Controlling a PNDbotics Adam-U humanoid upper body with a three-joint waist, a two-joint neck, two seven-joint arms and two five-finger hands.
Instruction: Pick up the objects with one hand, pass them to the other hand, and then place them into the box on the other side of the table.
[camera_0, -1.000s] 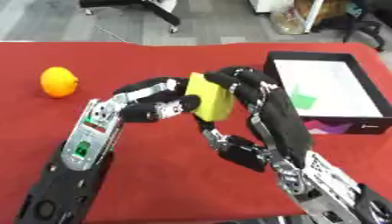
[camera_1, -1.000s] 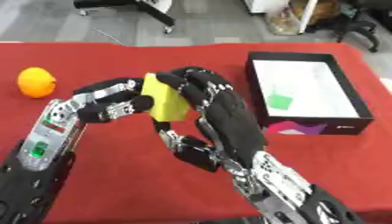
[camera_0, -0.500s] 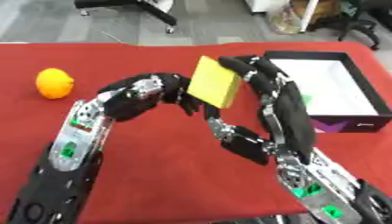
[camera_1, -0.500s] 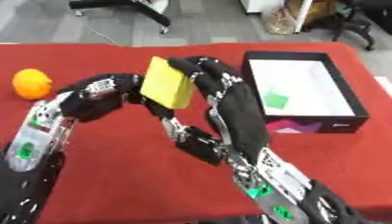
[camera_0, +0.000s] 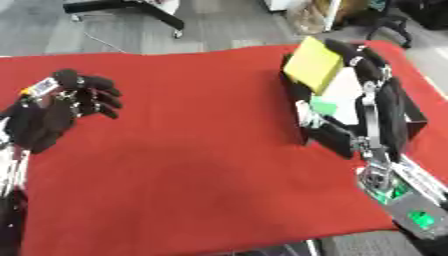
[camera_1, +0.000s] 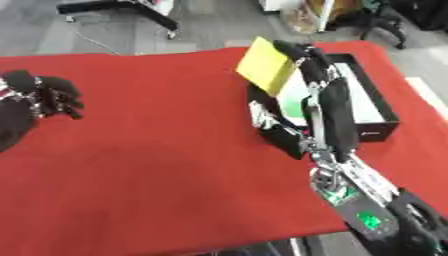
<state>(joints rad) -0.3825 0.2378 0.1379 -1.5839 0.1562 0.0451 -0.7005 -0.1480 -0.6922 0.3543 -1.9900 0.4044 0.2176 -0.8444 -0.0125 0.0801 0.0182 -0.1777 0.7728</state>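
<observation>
My right hand (camera_0: 381, 102) is shut on a thick yellow block (camera_0: 313, 64) and holds it tilted in the air, over the left part of the black box (camera_1: 378, 107) with a white inside. A small green thing (camera_0: 324, 106) lies in the box, partly hidden by the hand. Far off at the left edge, my left hand (camera_0: 63, 107) hovers over the red table (camera_0: 201, 165) with its fingers curled and nothing in them. The orange fruit seen before shows only as a sliver behind my left hand in the left eye view.
The box stands near the table's right edge. The table's front edge runs along the bottom of the views. Beyond the far edge lie grey floor, a black chair base (camera_0: 122, 7) and a bag (camera_0: 311, 17).
The yellow block has gone from my left hand to my right, which carried it right, over the box. My left hand drew back to the left. The camera also shifted.
</observation>
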